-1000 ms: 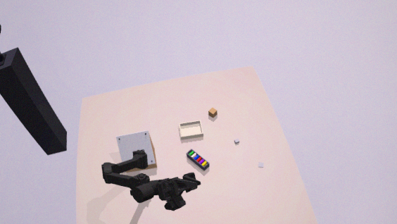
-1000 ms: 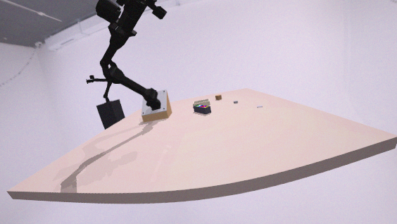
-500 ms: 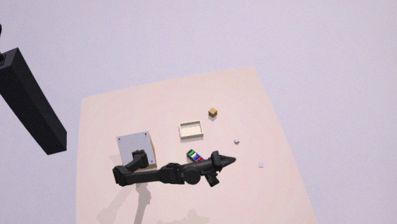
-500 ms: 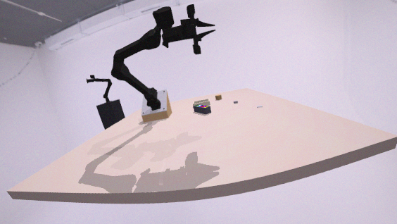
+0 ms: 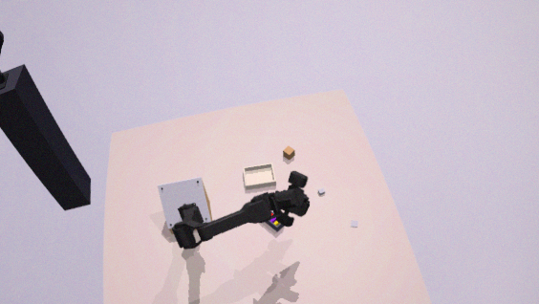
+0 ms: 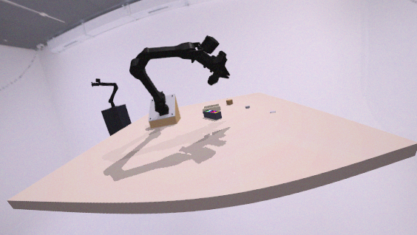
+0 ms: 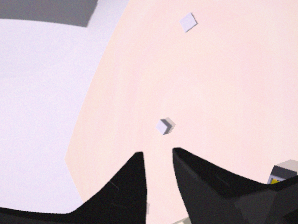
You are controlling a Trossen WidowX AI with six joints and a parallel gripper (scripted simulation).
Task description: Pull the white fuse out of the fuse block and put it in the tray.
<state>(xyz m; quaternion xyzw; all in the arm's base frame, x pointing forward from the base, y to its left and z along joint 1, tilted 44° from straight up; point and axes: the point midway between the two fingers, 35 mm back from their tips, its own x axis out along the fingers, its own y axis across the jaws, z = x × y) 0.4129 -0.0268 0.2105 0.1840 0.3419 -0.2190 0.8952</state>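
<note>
We see a pale pink, thick slab worktop (image 6: 281, 155) standing in a plain room of soft lavender-white walls (image 6: 314, 48). A dark grey ceiling band (image 6: 55, 18) crosses the upper left corner. A tall black box-shaped pillar (image 5: 35, 139) stands off the worktop's edge. Even light casts soft grey shadows (image 6: 166, 155) across the surface.
</note>
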